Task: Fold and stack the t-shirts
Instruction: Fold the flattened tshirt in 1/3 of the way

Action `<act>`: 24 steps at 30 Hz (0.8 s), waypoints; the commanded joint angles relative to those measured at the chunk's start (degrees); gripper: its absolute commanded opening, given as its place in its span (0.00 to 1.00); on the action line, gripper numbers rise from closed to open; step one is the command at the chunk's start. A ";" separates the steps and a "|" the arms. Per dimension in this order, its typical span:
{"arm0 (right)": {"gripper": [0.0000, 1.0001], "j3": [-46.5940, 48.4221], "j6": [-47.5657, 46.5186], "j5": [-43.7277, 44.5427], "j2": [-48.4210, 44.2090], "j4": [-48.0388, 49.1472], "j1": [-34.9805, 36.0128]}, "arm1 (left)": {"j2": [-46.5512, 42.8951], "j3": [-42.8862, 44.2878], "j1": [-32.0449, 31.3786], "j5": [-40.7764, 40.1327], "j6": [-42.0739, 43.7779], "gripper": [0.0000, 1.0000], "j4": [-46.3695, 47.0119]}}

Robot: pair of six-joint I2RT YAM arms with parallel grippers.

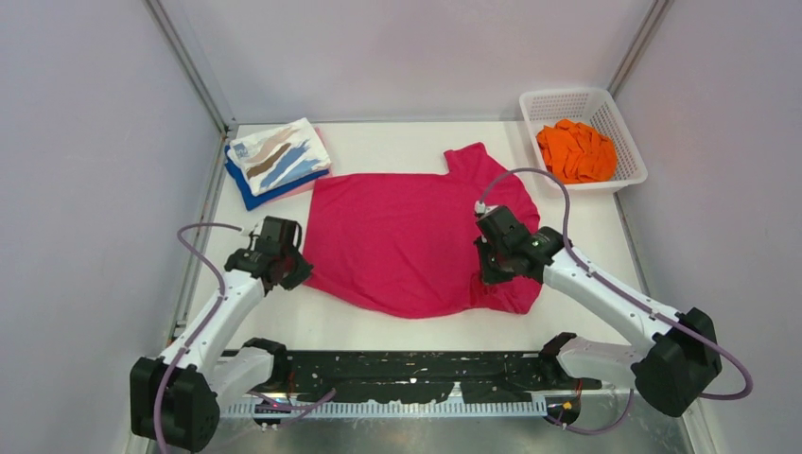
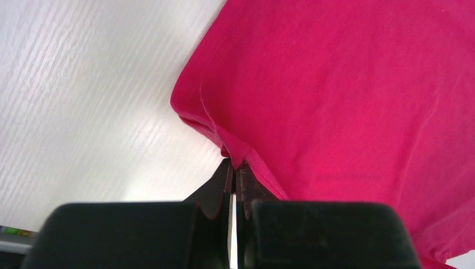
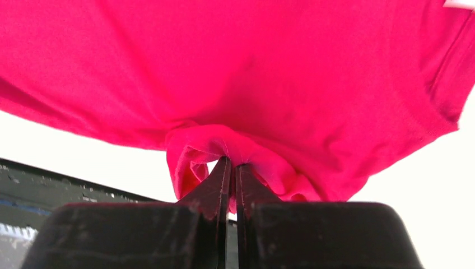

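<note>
Together, left gripper (image 2: 233,166) and right gripper (image 3: 232,163) pinch the magenta t-shirt (image 1: 407,236) (edges).

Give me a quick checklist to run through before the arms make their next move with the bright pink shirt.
1. Left gripper shut on the bright pink shirt, at its left edge: ok.
2. Right gripper shut on its near right edge: ok.
3. Shirt lying smooth: not ok, cloth bunches at the right gripper.
4. Folded pile apart from the shirt: cannot tell, their corners look very close.
5. Orange shirt in the basket, out of the way: ok.
</note>
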 commanded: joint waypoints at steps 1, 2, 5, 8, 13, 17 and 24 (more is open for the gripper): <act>0.05 5.59 -5.53 2.96 3.03 4.63 -3.70 | 5.47 5.78 1.43 -2.02 2.03 0.00 3.08; 0.05 6.49 -5.72 3.17 3.96 5.08 -4.36 | 6.94 6.70 1.87 -1.88 2.06 0.00 3.28; 0.05 8.36 -7.41 2.41 6.01 7.10 -7.61 | 11.28 9.21 2.71 -1.84 2.41 0.00 4.38; 0.05 11.25 -8.57 2.87 9.31 7.50 -9.86 | 14.85 11.50 3.43 -2.00 2.26 0.00 5.19; 0.05 15.75 -14.07 1.87 14.78 8.68 -13.20 | 21.30 16.98 5.31 -2.55 3.05 0.00 4.47; 0.05 22.60 -24.90 0.36 23.10 10.02 -16.09 | 27.06 21.12 6.09 -2.55 3.49 0.00 5.18; 0.05 38.56 -38.33 -0.43 38.80 7.52 -21.13 | 29.36 19.30 6.75 -5.23 1.41 0.00 9.29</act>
